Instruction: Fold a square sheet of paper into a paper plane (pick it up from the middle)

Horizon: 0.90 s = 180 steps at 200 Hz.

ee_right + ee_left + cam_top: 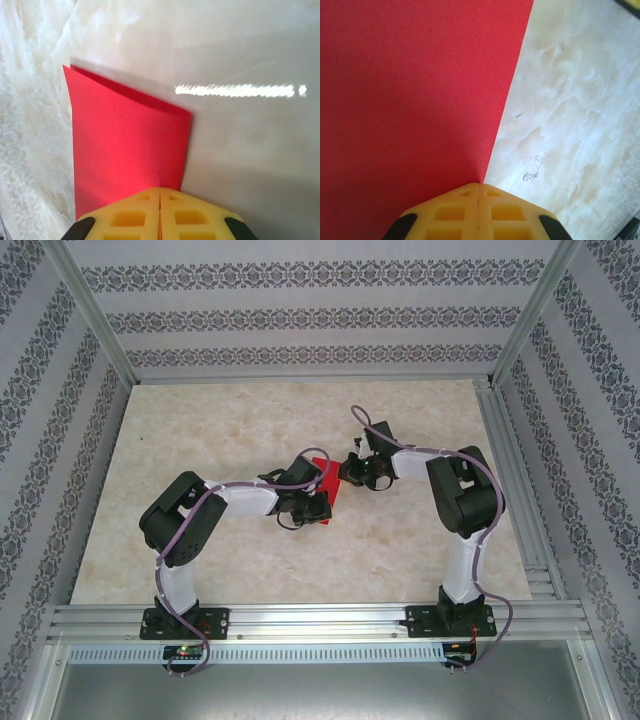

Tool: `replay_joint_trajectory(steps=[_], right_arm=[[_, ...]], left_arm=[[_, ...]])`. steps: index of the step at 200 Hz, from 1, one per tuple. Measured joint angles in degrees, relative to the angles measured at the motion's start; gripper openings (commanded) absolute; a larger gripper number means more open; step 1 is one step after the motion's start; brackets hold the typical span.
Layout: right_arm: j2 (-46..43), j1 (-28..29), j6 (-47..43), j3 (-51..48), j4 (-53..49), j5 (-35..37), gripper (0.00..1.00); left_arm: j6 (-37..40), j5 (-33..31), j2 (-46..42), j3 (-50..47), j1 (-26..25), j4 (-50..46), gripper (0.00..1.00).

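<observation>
The square sheet of paper (pixel 325 478) is bright red and lies near the middle of the table between my two grippers, looking folded in half. In the left wrist view the sheet (pixel 410 90) covers the left side. My left gripper (pixel 479 184) is shut, its yellow tips meeting right at the sheet's straight edge, with no paper visible between them. In the right wrist view the sheet (pixel 125 140) shows two layers, a darker back edge along the top. My right gripper (pixel 160 189) is shut at its near edge, with red showing in the seam. From above, the left gripper (pixel 318 508) and the right gripper (pixel 345 472) stand at opposite ends.
The marble-patterned table (pixel 200 440) is bare around the sheet. A small pen mark (pixel 532 175) sits on the table just right of the left fingertips. Aluminium rails (pixel 300 620) run along the near edge, and patterned walls close in the sides and back.
</observation>
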Motion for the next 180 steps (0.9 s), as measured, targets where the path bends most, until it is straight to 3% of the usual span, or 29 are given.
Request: replay_joint_trajectory(steps=[68,126,180], right_arm=[[3.26,-0.63,-1.44,5.40,-3.65,-1.29,0.09],[5.88,-2.01,-2.71,11.30,-4.74,6.01,0.10],[6.67,-2.40,-3.89,13.68,-7.15,7.61,0.14]], left_arm=[[0.02,-0.72,0.00,0.00,-0.04,0.48,0.05],[0.02,-0.63,0.00,-0.02,-0.07,0.44,0.05],[0.02,-0.66,0.00,-0.07,-0.11,0.44,0.06]])
